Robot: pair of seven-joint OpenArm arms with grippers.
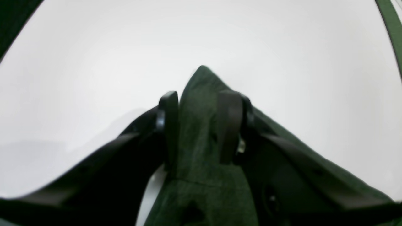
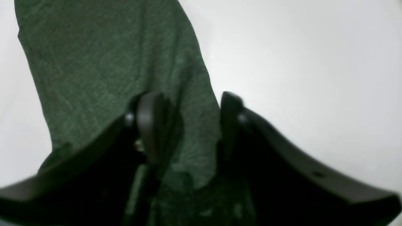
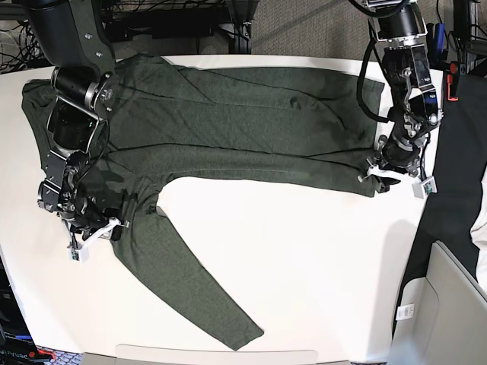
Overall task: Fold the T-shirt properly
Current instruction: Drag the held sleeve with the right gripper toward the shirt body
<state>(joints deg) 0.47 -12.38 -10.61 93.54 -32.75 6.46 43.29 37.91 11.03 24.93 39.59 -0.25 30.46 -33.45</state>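
Lying spread across the white table (image 3: 304,251), the olive-green T-shirt (image 3: 228,137) has a gripper over it at two points, one long sleeve (image 3: 190,281) trailing toward the near edge. The left gripper (image 1: 201,125) is hovering part open above a peak of hem fabric; the right gripper (image 2: 188,125) is straddling cloth by the shoulder, and whether it is gripping cannot be told. Judging the fold as just beginning, the next move is calling for a confirmed hold in each hand, then both arms lifting evenly.
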